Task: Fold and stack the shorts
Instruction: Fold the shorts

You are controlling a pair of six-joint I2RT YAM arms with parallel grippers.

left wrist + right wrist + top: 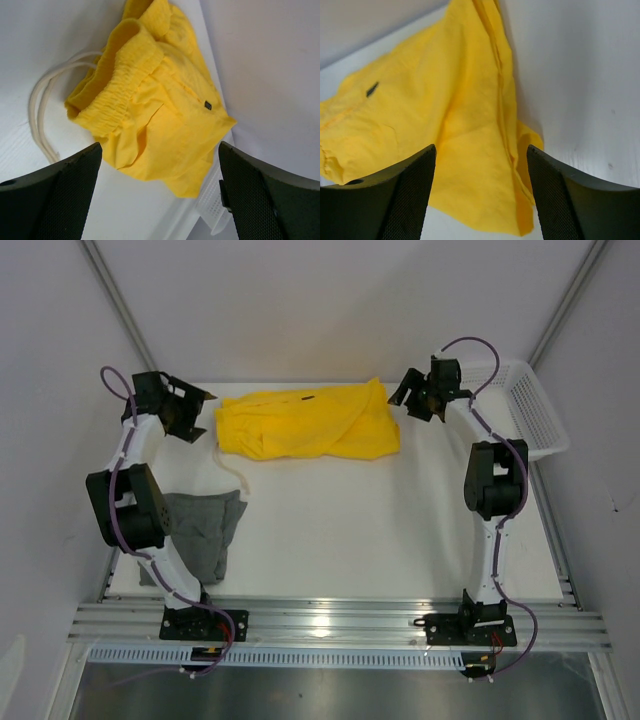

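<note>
A white table (400,540) walled in white fills the view. The yellow shorts (305,422) lie bunched at its far middle, between the two arms. The dark grey shorts (205,525) sit folded near the left edge, partly under the left arm. A white mesh basket (530,405) stands far right. The left gripper (195,405) and right gripper (408,395) hover with fingers apart, gripping nothing. The cloth looks light, limp and likely to sag, so the elastic waistband (120,95) and hem corners seem the surest holds, clear of the loose drawstring (40,105)
</note>
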